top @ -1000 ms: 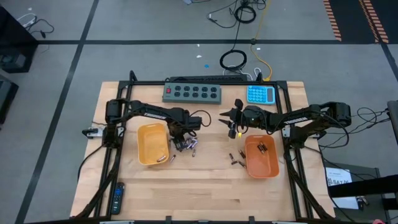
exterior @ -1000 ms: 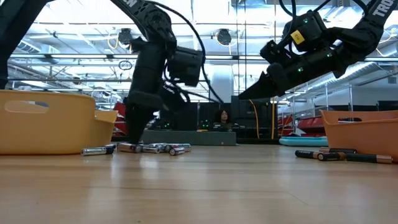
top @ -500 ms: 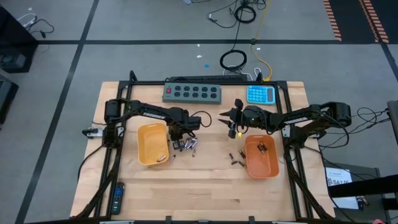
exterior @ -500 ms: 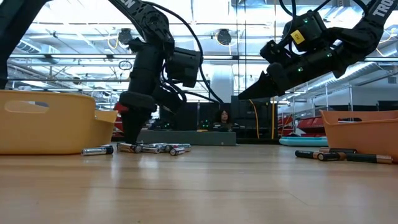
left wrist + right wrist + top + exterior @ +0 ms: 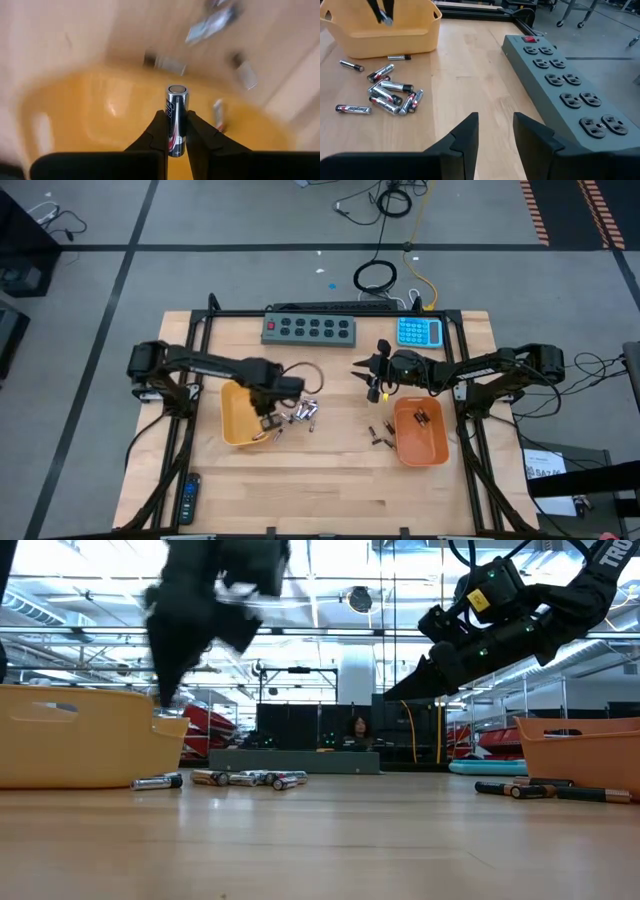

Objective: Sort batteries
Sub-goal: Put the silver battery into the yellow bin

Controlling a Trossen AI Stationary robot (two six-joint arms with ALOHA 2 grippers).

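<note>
- The left orange tray (image 5: 240,412) sits on the left half of the wooden table (image 5: 320,490), with a black remote control (image 5: 189,498) lying near the table's front left corner.
- The left gripper (image 5: 268,420) hangs over the right side of that tray, its fingers (image 5: 155,134) clamped on one silver battery (image 5: 176,120), which stands upright between them above the tray's inside.
- Just to the right of the tray, a loose pile of silver batteries (image 5: 303,414) lies on the wood; one more battery (image 5: 158,781) lies apart, close to the tray's wall.
- A grey power strip (image 5: 309,329) and a blue calculator (image 5: 420,332) lie along the far edge.
- The right gripper (image 5: 362,374) hovers above mid-table, fingers apart and holding nothing.
- A few dark batteries (image 5: 378,433) lie beside the right orange tray (image 5: 420,434), and others lie inside it.
</note>
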